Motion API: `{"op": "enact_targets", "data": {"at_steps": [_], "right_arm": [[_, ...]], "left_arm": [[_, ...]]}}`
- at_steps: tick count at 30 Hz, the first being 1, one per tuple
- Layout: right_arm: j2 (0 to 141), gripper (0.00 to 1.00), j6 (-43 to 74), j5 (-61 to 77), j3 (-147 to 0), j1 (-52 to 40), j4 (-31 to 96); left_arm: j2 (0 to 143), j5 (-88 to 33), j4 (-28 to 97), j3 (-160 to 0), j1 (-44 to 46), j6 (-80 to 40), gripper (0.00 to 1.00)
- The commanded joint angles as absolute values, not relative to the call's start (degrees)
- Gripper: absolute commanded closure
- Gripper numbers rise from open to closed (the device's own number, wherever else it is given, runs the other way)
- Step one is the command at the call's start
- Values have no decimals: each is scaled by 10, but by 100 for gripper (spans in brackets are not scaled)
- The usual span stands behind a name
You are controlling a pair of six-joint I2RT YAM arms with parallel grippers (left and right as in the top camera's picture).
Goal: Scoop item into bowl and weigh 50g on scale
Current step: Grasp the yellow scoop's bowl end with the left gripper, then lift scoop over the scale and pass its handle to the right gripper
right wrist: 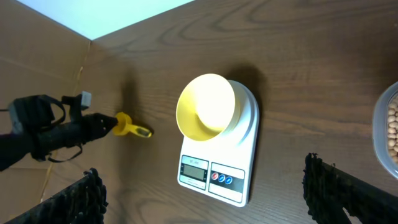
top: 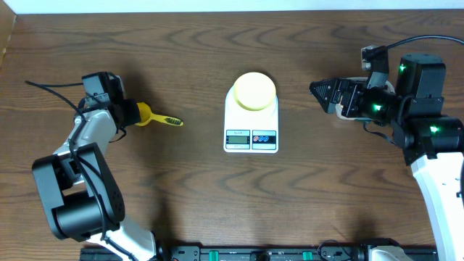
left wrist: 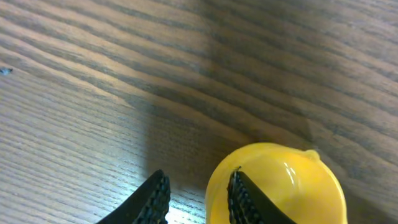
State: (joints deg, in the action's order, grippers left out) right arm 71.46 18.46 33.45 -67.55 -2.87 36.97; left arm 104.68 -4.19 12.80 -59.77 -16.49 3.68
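One table [top: 181, 43] carries everything. Two grippers work over it: the left gripper [top: 133, 114] toward the left edge and the right gripper [top: 317, 93] toward the right edge. One scale [top: 251, 127] sits mid-table with one bowl [top: 254, 90] on it. One yellow scoop [top: 158, 118]. One clear tub [right wrist: 378, 130] holds beans [right wrist: 393, 134], cropped and too many to count.
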Motion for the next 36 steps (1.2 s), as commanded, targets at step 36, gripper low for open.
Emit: {"op": "enact_targets", "data": {"at_steps": [36], "right_arm": [[712, 1, 256, 351, -717, -63, 289]], "left_arm": [[830, -216, 242, -664, -142, -44, 93]]}}
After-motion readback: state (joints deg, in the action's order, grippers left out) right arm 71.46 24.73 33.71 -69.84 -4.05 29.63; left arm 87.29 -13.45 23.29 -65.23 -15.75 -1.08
